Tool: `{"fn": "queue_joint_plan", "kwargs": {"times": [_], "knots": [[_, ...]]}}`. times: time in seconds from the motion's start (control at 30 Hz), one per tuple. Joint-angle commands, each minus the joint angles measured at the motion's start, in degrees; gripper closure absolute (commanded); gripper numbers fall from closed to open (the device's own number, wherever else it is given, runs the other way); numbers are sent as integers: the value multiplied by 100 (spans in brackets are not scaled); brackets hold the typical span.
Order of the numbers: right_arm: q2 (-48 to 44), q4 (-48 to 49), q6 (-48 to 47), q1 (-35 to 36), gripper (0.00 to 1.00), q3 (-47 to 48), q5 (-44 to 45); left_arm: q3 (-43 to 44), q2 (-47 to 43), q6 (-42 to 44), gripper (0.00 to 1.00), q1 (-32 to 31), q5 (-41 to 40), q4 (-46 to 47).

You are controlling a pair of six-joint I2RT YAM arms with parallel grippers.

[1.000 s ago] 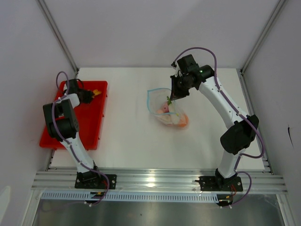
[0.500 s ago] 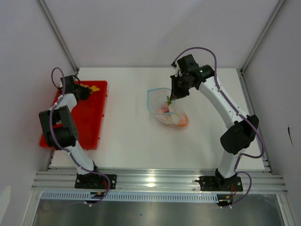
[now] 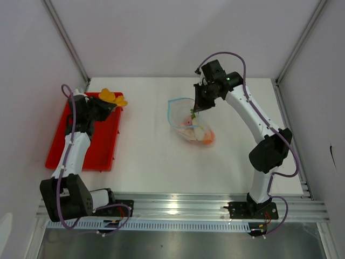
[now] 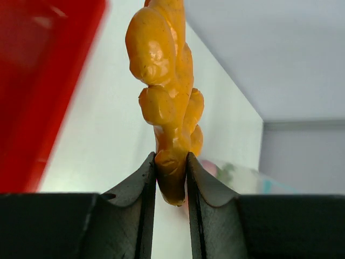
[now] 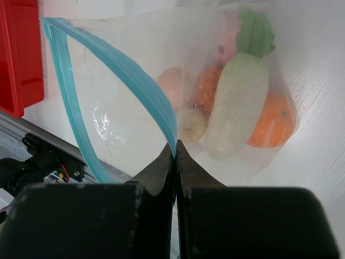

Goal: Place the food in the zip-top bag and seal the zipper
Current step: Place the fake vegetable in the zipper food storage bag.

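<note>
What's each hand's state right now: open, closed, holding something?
Left hand: closed on a yellow-orange food piece.
Right hand: closed on the zipper.

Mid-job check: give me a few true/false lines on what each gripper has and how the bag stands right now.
1. The left gripper is shut on a yellow-orange food piece. True.
2. That piece lies flat on the floor of the red tray. False: it is held up between the fingers, near the tray's far right corner.
3. The right gripper hangs open above the bag. False: it is shut on the zipper.
4. The zip-top bag holds several foods, among them a white piece and an orange piece. True.
5. The bag's mouth is sealed. False: the mouth gapes open.
</note>
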Motion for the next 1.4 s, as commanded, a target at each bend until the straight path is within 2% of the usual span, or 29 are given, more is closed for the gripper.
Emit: {"fn": "queue_joint_plan", "kwargs": {"times": [0.0,0.2,0.33,0.43,0.5,0.77,0.93,1.13,1.37], "knots": [[87,-23,80,-34,100,262,-109,-16,-170,241,99,-370,1038,839],[175,-76,230,-210,100,262,-267,582,-30,777,99,-1073,1786,1569],[201,-155,353,-228,100,209,22,811,295,770,100,-1443,2499,1824],[245,-146,449,-210,100,148,365,1162,532,532,99,-1688,2352,1168],[402,-164,493,-131,100,183,567,1575,751,383,100,-1926,2316,342],[641,-129,520,150,100,490,1419,1919,762,454,99,-2988,2210,-829],[159,-6,546,176,100,141,2052,1928,700,259,99,-3262,2368,-1698],[-440,407,652,404,100,-590,1982,2138,867,426,99,-3306,2377,-2761],[-651,531,265,878,100,-670,1842,2506,1446,357,99,-3333,2719,-3106]]}}
